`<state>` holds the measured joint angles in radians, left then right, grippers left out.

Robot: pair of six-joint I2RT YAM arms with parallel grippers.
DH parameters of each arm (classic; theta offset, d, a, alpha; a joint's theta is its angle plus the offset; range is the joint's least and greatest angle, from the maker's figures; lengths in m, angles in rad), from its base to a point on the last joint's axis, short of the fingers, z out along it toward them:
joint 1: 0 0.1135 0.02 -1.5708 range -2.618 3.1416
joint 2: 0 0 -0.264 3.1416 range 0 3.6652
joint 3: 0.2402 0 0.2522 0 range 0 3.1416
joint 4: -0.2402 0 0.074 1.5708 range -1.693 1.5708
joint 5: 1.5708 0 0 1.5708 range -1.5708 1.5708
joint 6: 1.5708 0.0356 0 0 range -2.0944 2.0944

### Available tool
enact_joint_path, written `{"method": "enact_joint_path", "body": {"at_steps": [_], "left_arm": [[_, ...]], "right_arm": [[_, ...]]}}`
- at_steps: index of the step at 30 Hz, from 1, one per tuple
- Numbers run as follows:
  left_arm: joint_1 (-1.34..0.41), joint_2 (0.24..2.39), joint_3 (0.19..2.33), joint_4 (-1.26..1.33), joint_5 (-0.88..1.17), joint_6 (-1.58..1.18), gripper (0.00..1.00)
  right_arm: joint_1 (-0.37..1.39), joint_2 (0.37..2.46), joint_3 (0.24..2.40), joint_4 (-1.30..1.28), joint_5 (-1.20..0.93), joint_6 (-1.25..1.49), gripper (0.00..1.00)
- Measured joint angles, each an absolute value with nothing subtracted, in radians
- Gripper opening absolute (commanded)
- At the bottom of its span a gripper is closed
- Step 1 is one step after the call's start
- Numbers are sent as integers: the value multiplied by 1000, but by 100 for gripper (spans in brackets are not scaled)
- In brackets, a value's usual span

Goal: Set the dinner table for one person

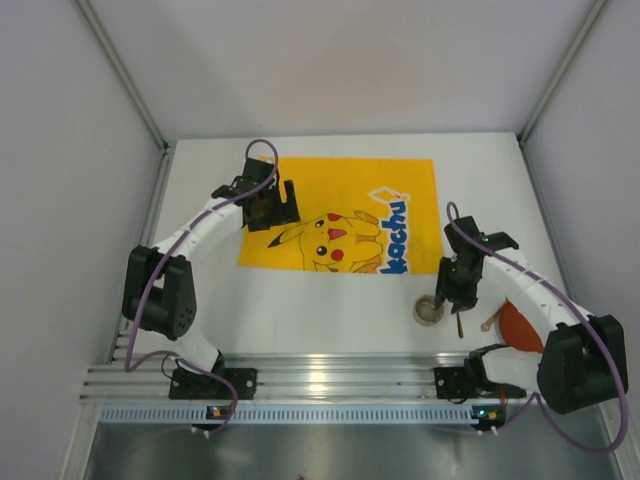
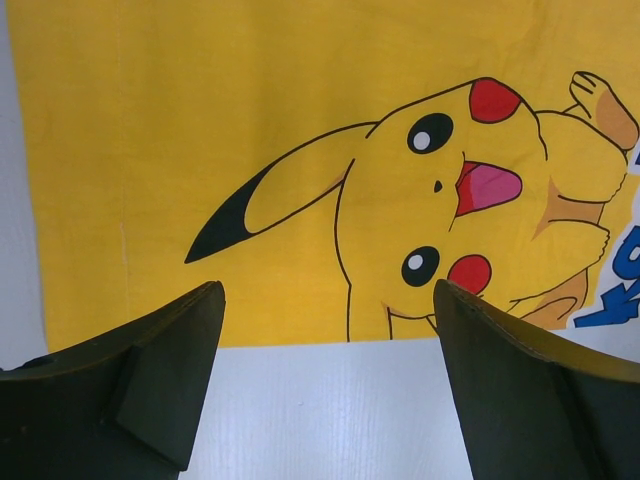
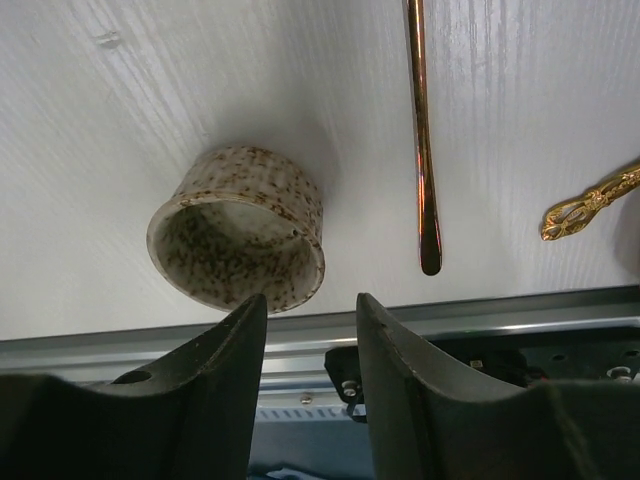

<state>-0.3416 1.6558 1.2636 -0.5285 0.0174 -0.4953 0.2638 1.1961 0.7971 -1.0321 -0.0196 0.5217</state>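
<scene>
White counter point(image 1: 320, 310) under both tools
Wide left tool point(image 2: 325, 290) above the yellow mat point(image 2: 200, 120); narrow, empty right tool point(image 3: 312, 300) beside it.

Overhead view onto dinner table point(image 1: 330, 300), left wrist near mat point(image 2: 250, 120), right near cup point(image 3: 240, 230)

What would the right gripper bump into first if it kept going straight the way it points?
Probably the rim of the small round speckled ceramic cup, just ahead of the right gripper; depth is unclear.
</scene>
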Motion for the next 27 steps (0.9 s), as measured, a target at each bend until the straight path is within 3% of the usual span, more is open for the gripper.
{"method": "enact_joint_path", "body": {"at_steps": [9,12,13,19,27], "left_arm": [[-342,1656,1264,-536,17,-495,89],[-342,1656,1264,-540,7,-495,88],[-342,1656,1264,-542,5,-495,88],[-342,1656,1264,-547,-12,-495,88],[-342,1656,1264,-548,-20,-496,88]], "right_arm": [[308,1301,788,-1015,9,528,36],[323,1342,785,-1010,18,532,26],[327,1354,785,-1008,21,534,17],[333,1375,787,-996,33,533,0],[339,1387,936,-1057,77,520,0]]}}
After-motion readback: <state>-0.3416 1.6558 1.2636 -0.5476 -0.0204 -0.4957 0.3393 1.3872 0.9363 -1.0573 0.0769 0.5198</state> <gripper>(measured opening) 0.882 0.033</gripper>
